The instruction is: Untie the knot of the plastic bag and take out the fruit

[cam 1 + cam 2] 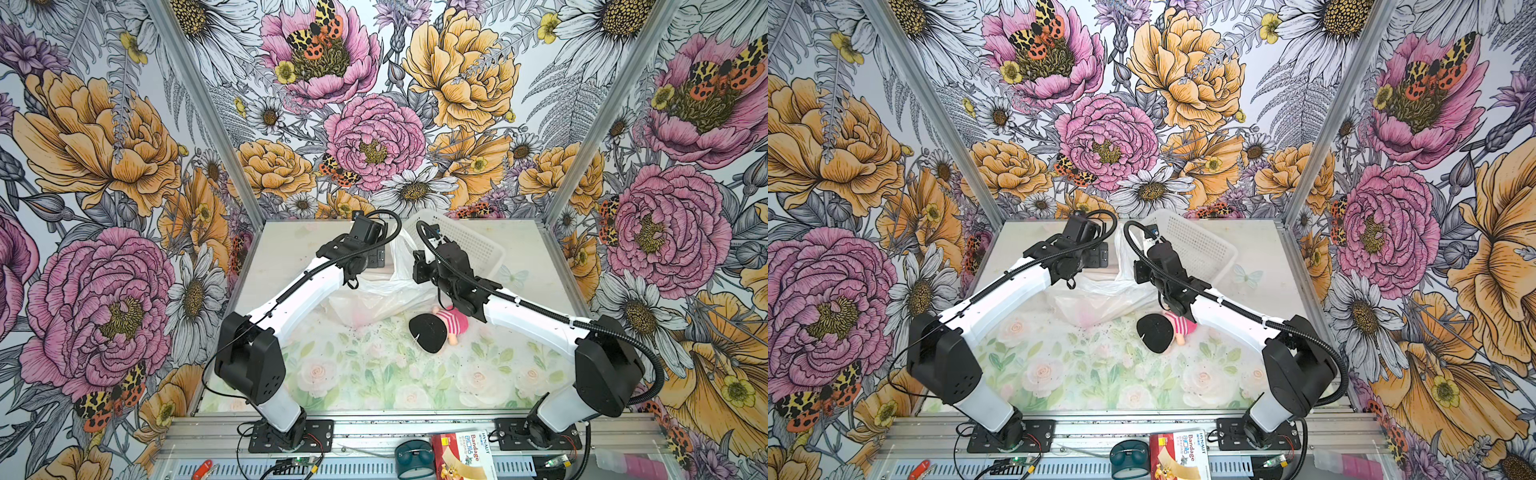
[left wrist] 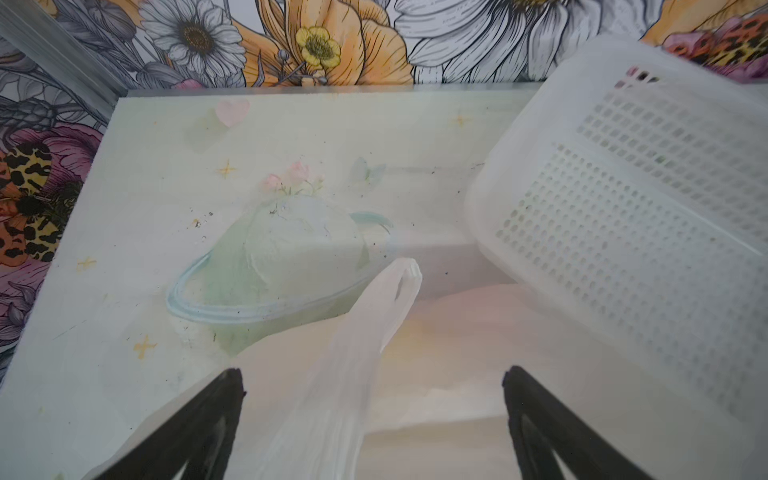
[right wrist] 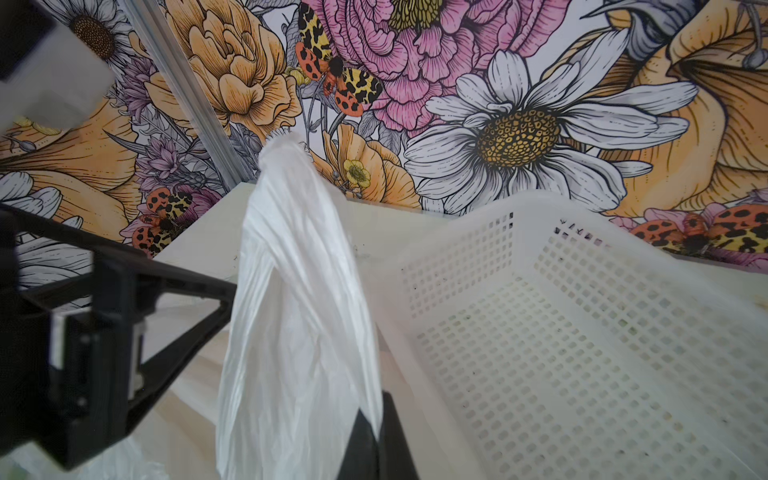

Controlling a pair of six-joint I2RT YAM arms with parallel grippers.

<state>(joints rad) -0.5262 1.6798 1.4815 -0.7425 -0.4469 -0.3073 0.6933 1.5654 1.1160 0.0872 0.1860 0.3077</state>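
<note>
White plastic basket at the back; the plastic bag slumps just beside its front edge, one handle raised before it. Near the basket's front lies a doll. And the right gripper is pinched tight on that handle; the left gripper spread wide, bag plastic between its fingers.

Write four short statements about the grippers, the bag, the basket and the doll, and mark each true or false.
1. The left gripper is open, with a strip of the plastic bag between its fingers. True.
2. The right gripper is open and holds nothing. False: it is shut on the plastic bag.
3. The basket holds fruit. False: no fruit shows in it in the right wrist view.
4. The doll lies on the table, on the side of the plastic bag nearer the arm bases. True.
</note>
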